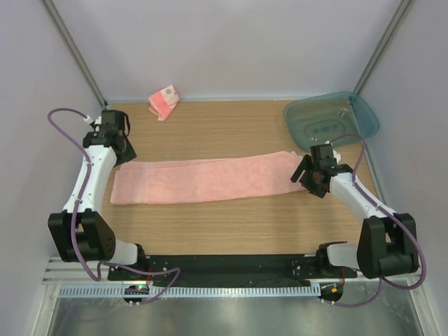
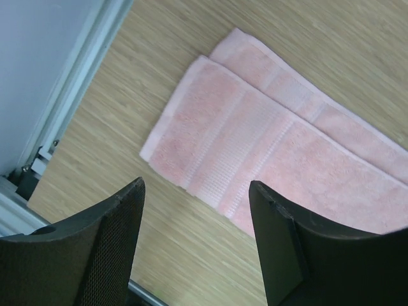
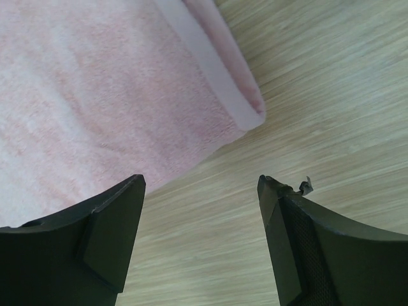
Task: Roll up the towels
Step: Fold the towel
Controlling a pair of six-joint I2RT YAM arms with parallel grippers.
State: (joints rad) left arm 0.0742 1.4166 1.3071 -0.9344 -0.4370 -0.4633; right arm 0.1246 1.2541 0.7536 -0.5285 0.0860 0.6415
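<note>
– Salmon-pink terry is recorded across the middle of the desk [image 1: 231, 224]: the larger towel [image 1: 206, 179] is laid flat in a long band folded lengthwise, from near the left edge to near the right edge. It lies unrolled.
– And the smaller towel?
– The smaller towel [image 1: 164, 102] (reddish stripes, a white round mark) is found bunched at the far edge, towards the far left corner, well apart from the larger one.
– How are the claws found?
– The left gripper [image 2: 196, 188] is held above the band's left end, its fingers spread wide with nothing gripped. Two layers with offset edges are seen beneath it. The right gripper [image 3: 201, 182] is held over the folded corner at the right end, jaws likewise wide and closed on nothing.
– Other items?
– A teal tray [image 1: 331, 119] is noted at the far right corner.
</note>
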